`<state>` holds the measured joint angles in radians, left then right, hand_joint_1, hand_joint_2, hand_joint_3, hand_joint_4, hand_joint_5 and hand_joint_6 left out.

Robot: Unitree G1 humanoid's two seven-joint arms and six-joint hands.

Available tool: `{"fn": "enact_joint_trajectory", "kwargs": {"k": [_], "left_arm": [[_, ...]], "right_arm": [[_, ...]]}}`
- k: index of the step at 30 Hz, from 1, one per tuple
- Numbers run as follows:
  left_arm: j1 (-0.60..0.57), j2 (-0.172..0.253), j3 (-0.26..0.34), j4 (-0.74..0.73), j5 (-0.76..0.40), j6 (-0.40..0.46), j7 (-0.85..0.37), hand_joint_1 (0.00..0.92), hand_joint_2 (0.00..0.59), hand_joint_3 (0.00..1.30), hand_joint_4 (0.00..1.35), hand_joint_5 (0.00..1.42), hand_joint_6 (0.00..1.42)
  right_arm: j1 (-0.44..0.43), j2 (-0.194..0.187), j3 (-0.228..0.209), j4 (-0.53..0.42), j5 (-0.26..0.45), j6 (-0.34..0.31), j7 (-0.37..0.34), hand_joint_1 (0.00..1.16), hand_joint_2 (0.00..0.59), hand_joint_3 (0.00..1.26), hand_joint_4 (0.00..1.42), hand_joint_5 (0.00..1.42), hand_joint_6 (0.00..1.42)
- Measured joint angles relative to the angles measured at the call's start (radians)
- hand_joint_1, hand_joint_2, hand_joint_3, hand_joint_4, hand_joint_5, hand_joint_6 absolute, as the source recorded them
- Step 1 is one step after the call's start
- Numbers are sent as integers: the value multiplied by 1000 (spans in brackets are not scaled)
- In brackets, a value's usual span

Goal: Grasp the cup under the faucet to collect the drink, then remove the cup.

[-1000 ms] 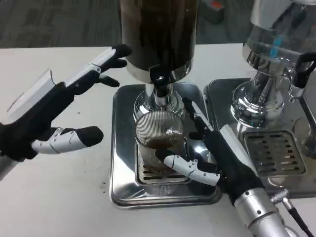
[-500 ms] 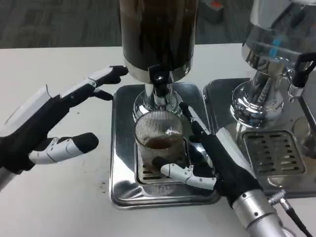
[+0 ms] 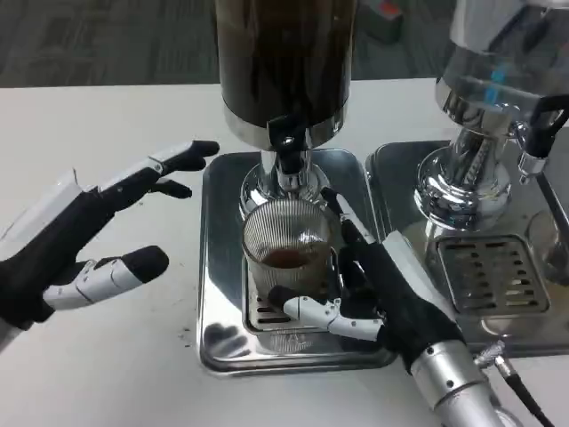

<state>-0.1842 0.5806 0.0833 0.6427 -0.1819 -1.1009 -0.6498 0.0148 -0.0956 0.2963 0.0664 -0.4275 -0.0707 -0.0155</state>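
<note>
Reaching for ribbed glass cup, right robot hand.

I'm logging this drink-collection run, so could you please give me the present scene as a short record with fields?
cup: ribbed clear cup on the drip tray, under the faucet, a little dark drink inside
right hand: right hand open around the cup
left hand: left hand open above the table, left of the tray
beside: second dispenser on the right

One cup, two dispensers (both on trays)
</note>
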Motion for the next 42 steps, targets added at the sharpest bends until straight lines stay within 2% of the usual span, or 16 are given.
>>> {"fn": "enact_joint_trajectory", "kwargs": {"k": [15, 18, 21, 34, 42], "left_arm": [[36, 5, 23, -8, 35, 15, 21, 0, 136, 182, 154, 175, 345], [47, 5, 24, -10, 36, 17, 21, 0, 136, 185, 159, 176, 346], [55, 6, 25, -12, 37, 19, 21, 0, 132, 187, 168, 184, 348], [58, 12, 26, -14, 38, 25, 34, 0, 118, 187, 189, 190, 368], [59, 18, 28, -14, 39, 25, 36, 0, 118, 187, 203, 199, 371]], "right_arm": [[-83, 34, 24, 86, -23, 31, -35, 596, 114, 0, 0, 3, 196], [-90, 39, 28, 96, -23, 32, -38, 595, 114, 0, 12, 58, 229], [-98, 42, 30, 109, -23, 32, -42, 595, 114, 3, 82, 124, 275], [-111, 51, 57, 131, -51, 31, -105, 676, 148, 183, 340, 399, 549], [-109, 58, 77, 139, -65, 30, -148, 699, 165, 231, 406, 494, 650]]}}
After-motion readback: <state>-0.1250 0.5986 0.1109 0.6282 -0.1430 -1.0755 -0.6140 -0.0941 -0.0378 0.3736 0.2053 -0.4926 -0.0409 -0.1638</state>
